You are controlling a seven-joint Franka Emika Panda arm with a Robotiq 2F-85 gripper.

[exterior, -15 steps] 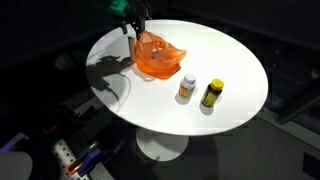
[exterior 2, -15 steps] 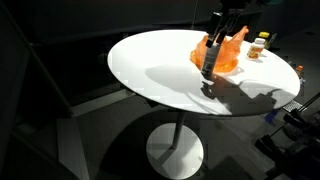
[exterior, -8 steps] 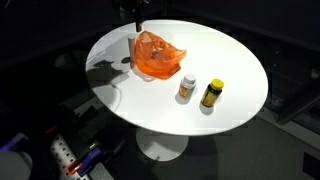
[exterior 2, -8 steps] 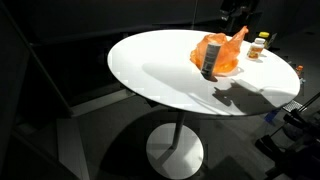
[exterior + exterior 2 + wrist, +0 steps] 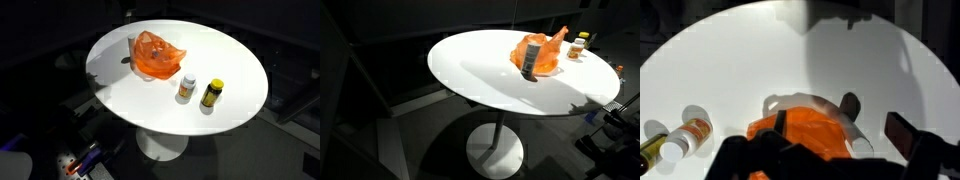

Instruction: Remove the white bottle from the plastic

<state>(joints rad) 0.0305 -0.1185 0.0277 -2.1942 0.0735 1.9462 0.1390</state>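
Task finished. Bottle point(image 5: 529, 62) stands beside orange bag point(image 5: 157, 57) on desk point(image 5: 230, 60), at 10 o'clock from two loose bottles point(image 5: 199, 91). My hand point(image 5: 825, 150) above; grip state unclear.

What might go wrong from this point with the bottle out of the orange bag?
1. The orange plastic bag lies loose and crumpled next to the bottle, so a grasp may pinch plastic too and drag the whole bag.
2. The white-capped bottle and the yellow bottle stand close beside the bag. A dragged bag could topple them, or the wrong bottle might get picked.
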